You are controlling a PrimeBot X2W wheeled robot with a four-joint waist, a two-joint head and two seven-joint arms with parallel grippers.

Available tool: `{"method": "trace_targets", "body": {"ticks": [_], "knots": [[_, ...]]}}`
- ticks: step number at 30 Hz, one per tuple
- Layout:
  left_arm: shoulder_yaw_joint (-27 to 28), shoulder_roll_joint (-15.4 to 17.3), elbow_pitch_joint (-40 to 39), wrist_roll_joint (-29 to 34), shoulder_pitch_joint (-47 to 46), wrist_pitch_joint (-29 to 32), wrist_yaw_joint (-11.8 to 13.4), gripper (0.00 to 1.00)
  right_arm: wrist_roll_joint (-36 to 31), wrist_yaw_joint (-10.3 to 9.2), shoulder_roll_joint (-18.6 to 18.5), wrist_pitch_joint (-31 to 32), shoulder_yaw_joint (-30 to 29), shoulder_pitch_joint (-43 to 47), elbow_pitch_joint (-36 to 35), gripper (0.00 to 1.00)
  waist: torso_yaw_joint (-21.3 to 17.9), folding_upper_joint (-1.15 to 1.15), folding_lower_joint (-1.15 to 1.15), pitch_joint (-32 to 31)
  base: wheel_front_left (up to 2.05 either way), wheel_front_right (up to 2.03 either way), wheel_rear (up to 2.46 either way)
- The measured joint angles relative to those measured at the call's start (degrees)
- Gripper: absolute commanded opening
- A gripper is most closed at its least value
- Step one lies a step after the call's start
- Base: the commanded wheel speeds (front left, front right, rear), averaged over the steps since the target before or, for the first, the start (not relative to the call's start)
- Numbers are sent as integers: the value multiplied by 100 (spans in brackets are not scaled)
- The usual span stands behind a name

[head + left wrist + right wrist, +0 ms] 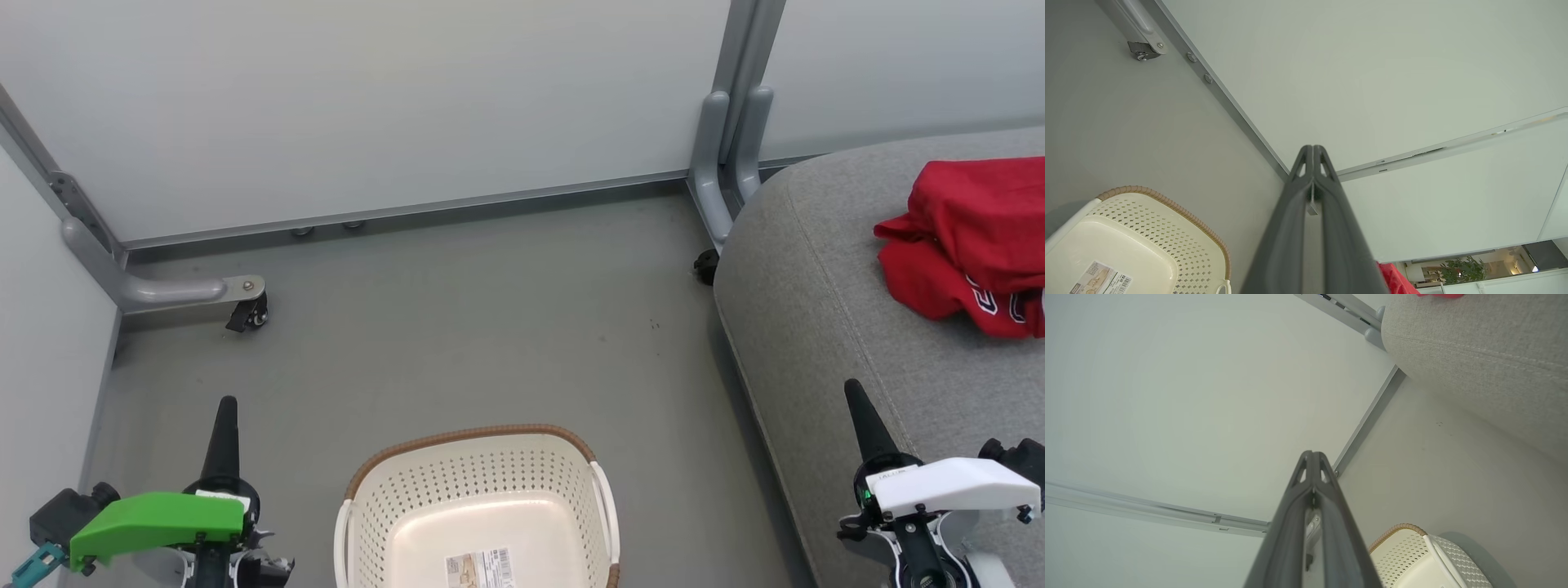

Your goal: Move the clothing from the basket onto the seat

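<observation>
Left gripper (226,408), right gripper (854,390) closed — two garments (967,237) on seat (816,278), one basket (473,432).

The left gripper (226,406) points straight ahead, its jaws pressed together into one dark spike with nothing between them. A green cover (159,521) caps the wrist just behind it. The right gripper (853,388) matches it, jaws closed and empty, tip leaning slightly left, with a white cover (951,483) behind.
</observation>
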Motion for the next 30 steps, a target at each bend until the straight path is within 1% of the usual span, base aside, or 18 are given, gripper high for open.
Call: {"method": "trace_targets", "body": {"ticks": [30], "knots": [[183, -35, -49, -1355, -98, 376, -49, 0, 1471, -1, -12, 381, -125, -110, 46, 0, -125, 0, 0, 18, 0, 0, 0]]}}
